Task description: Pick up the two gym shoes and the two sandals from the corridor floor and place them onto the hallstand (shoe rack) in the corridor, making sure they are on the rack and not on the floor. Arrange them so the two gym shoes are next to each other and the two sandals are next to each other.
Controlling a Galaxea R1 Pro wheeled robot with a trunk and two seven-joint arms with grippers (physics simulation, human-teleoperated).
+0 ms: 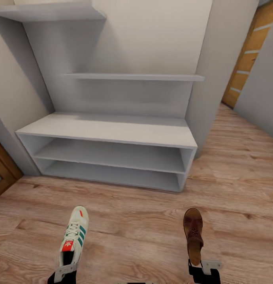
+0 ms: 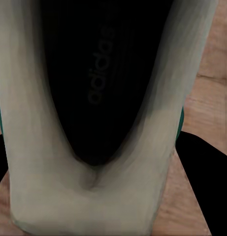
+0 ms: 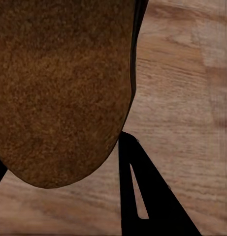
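Between left fingers point(image 1: 65, 272): gym shoe point(image 1: 74, 234); right fingers point(image 1: 203, 270): sandal point(image 1: 193, 234).

Cream-white, green-striped gym shoe point(image 1: 74, 236), brown sandal point(image 1: 193, 233), light grey hallstand point(image 1: 112, 130), wood-grain floor point(image 1: 136, 228).

Grey hallstand point(image 1: 112, 134) standing against the wall, its tiers and shelves sitting bare. Wood-plank corridor floor point(image 1: 144, 221) stretching before it; cannot tell whether the shoes are resting on it.
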